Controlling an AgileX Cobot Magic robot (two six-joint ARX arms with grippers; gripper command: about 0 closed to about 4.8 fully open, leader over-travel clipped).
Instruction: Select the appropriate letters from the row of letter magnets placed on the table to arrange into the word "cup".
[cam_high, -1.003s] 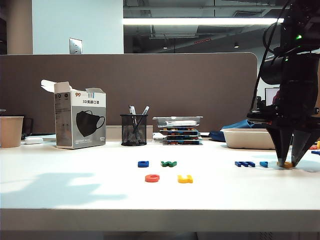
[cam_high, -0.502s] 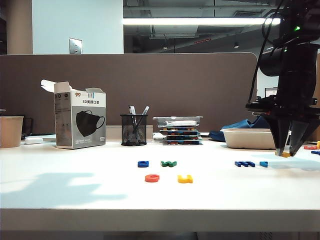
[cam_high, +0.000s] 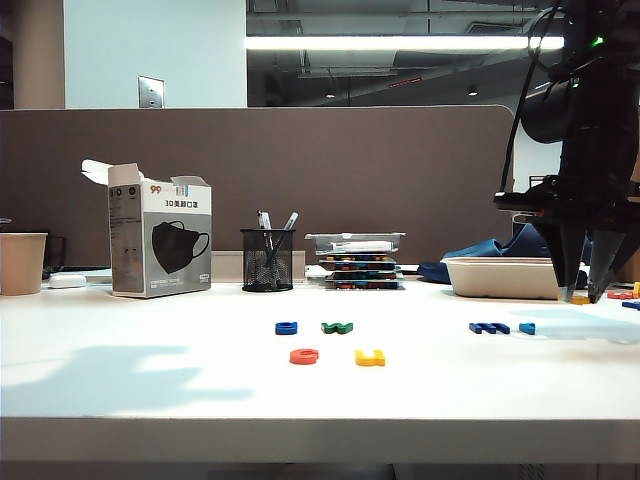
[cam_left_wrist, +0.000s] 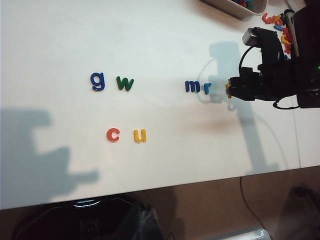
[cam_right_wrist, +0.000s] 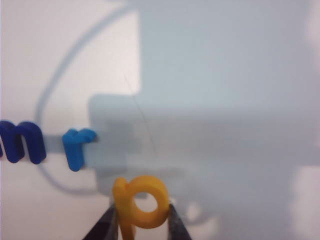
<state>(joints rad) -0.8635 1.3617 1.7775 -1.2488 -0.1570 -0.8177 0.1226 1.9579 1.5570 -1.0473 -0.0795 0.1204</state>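
The table (cam_high: 150, 390) is a smooth white top with a soft sheen. The letters look like moulded plastic, slightly glossy: the yellow p (cam_right_wrist: 142, 202) held in the right gripper (cam_right_wrist: 142, 222) at the lower centre of the right wrist view, the c (cam_left_wrist: 113, 134) and u (cam_left_wrist: 140, 135). The gripper's fingers (cam_high: 566, 262) are dark and matt. The pen cup (cam_high: 267, 260) is black wire mesh; the mask box (cam_high: 160, 240) is printed card; the left gripper is in sight at the bottom of the left wrist view

We see the right gripper (cam_high: 586, 296) at the far right, its fingers (cam_high: 571, 280) pinching the yellow "p" (cam_high: 579, 299) just above the counter (cam_high: 150, 385); red-orange "c" (cam_high: 304, 356) and yellow "u" (cam_high: 370, 357) lie side by side.
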